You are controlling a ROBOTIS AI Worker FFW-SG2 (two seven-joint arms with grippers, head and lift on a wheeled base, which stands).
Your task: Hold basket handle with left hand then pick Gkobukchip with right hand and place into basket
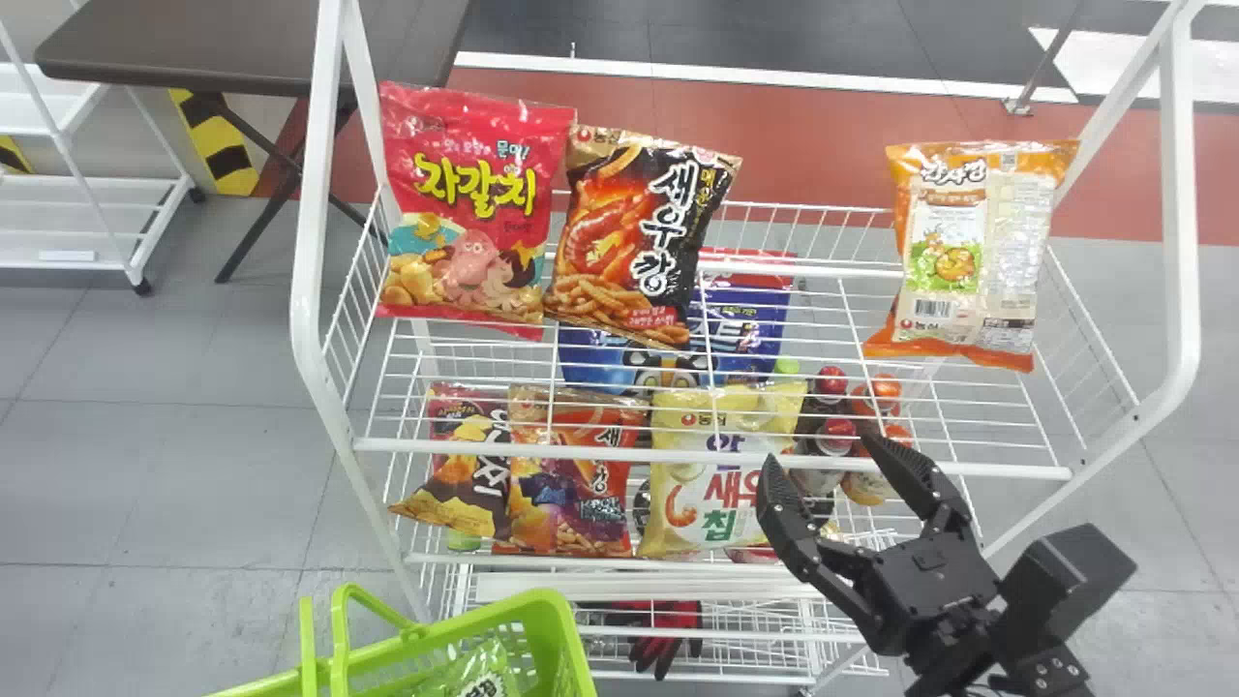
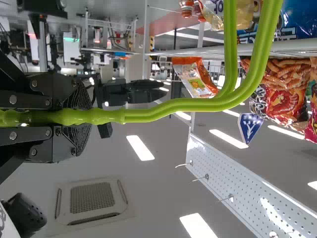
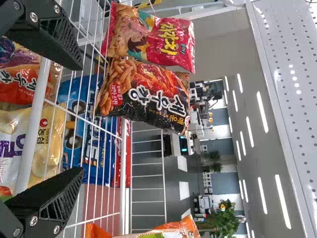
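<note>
Fingers (image 1: 786, 513) spread apart, my right hand (image 1: 821, 452) hangs before the white wire rack (image 1: 312, 194). My left hand (image 2: 88, 117) clamps the handle (image 2: 173, 105) of the lime-green plastic basket (image 1: 528, 605). Among the glossy snack bags (image 1: 465, 213), I cannot tell which is Gkobukchip.

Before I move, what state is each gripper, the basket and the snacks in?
Left gripper: shut on basket handle
Right gripper: open, empty
Green basket: holds a bag
Red bag: closed
Black bag: closed
Orange bag: closed
Bottles: capped
</note>
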